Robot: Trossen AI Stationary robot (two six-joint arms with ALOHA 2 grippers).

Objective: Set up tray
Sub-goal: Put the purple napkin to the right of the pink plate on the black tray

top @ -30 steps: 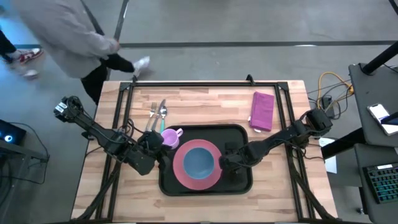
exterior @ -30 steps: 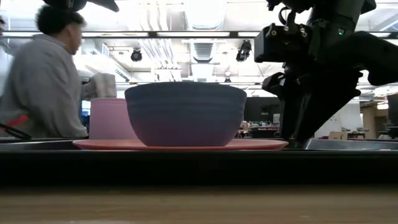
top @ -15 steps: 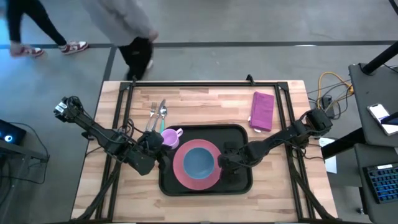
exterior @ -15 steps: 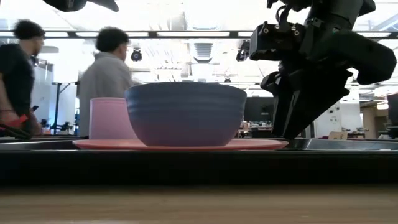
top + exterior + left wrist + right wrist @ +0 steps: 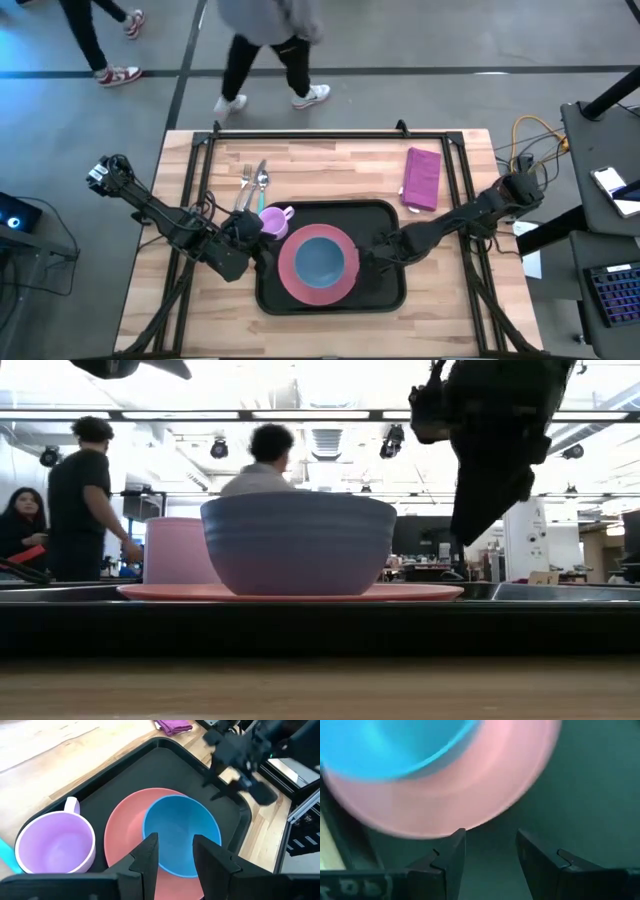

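The black tray (image 5: 385, 225) lies on the wooden table. A pink plate (image 5: 290, 277) rests flat on it, and a blue bowl (image 5: 320, 260) stands on the plate. A lilac mug (image 5: 276, 219) stands upright in the tray's far left corner. My left gripper (image 5: 172, 852) hovers open over the tray's left part, near the mug, with nothing between its fingers. My right gripper (image 5: 492, 851) hangs open above the tray's bare right part, just beside the plate's rim (image 5: 470, 815), pointing steeply down and clear of the tray floor in the low view (image 5: 468, 530).
A fork and a spoon (image 5: 252, 185) lie on the table beyond the tray's far left corner. A purple folded napkin (image 5: 422, 178) lies at the far right. People walk on the floor past the table's far edge.
My right gripper has risen off the tray floor and rolled about its own pointing line, staying beside the plate with its fingers as far apart as before. The plate, bowl and mug have kept their places. People have walked past behind the table.
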